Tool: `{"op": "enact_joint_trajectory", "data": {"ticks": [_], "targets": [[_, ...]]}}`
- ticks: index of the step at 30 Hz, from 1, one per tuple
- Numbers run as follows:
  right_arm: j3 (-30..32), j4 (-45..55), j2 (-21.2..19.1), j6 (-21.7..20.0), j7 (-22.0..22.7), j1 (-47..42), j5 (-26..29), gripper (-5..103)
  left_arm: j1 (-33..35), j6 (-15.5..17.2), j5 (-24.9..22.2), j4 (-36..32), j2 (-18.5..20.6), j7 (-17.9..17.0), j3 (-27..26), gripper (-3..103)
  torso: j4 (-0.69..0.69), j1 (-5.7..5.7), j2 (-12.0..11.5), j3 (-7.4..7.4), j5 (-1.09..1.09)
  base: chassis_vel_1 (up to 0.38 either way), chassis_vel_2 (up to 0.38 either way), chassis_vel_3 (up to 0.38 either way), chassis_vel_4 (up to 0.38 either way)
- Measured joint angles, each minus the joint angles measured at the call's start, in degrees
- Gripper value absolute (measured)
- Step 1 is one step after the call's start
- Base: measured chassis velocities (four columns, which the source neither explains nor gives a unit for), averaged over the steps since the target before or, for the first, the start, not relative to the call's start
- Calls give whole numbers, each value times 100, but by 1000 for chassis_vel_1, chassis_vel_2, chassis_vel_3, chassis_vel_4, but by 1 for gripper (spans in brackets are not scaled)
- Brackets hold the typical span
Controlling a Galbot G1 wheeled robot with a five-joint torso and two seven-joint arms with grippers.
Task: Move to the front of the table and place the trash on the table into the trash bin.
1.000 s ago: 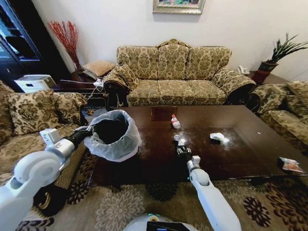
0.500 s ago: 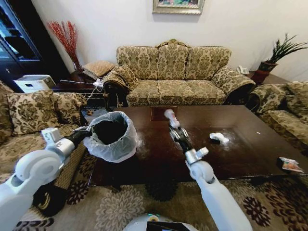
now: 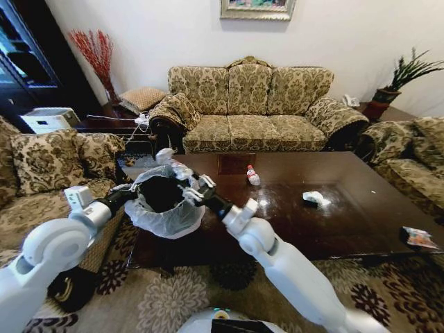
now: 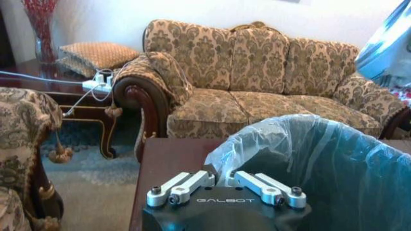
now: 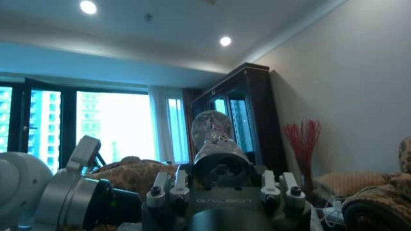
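Observation:
The trash bin point(image 3: 164, 201), dark with a whitish bag over its rim, stands at the near left corner of the dark-brown table point(image 3: 333, 232). My left gripper point(image 3: 129, 191) is shut on the bin's bagged rim point(image 4: 224, 159); in the left wrist view its fingers point(image 4: 176, 186) pinch the plastic. Over the bin's mouth, my right gripper point(image 3: 179, 172) is half open around a crushed clear plastic piece of trash point(image 3: 166, 156), seen close up as a crumpled bottle point(image 5: 215, 144). On the table lie a small red-labelled bottle point(image 3: 252, 176), a white wrapper point(image 3: 314, 198) and a colourful packet point(image 3: 418, 238).
A patterned sofa point(image 3: 253, 111) stands behind the table, with armchairs at the left point(image 3: 48, 166) and right point(image 3: 416, 159). A side table with cables point(image 4: 77, 86) sits beyond the bin. Patterned carpet point(image 3: 173, 298) lies before the table.
My right arm lifted a piece of trash from the table's middle and swung it left, to above the bin's mouth. The left arm stayed on the bin's rim.

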Motion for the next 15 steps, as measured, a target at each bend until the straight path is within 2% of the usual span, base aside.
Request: {"op": "enact_joint_trajectory", "data": {"ticks": [2,3,6,7,10,11,13,15], "targets": [[37,34,-39,-4,10,-44,-8,58,-6,0,9,1,-18,-1,5,4,0,0,0,0,0,0,0,0,0],[37,34,-39,-4,10,-44,-8,58,-6,0,9,1,-18,-1,5,4,0,0,0,0,0,0,0,0,0],[231,155,-133,19,-52,-303,-4,75,-38,-3,9,21,-12,9,22,4,-2,0,0,0,2,0,0,0,0],[231,155,-133,19,-52,-303,-4,75,-38,-3,9,21,-12,9,22,4,-2,0,0,0,2,0,0,0,0],[364,207,-163,136,-72,-495,-17,86,-46,-9,8,30,-6,15,26,4,-1,0,0,0,2,0,0,0,0],[364,207,-163,136,-72,-495,-17,86,-46,-9,8,30,-6,15,26,4,-1,0,0,0,2,0,0,0,0],[684,325,-117,216,150,-755,-17,96,-47,-12,7,29,-15,14,12,4,0,0,0,0,2,0,0,0,0],[1104,355,-78,449,609,-1038,-42,100,-36,-14,8,29,-51,11,-31,4,-1,0,0,0,1,0,0,0,0]]}}
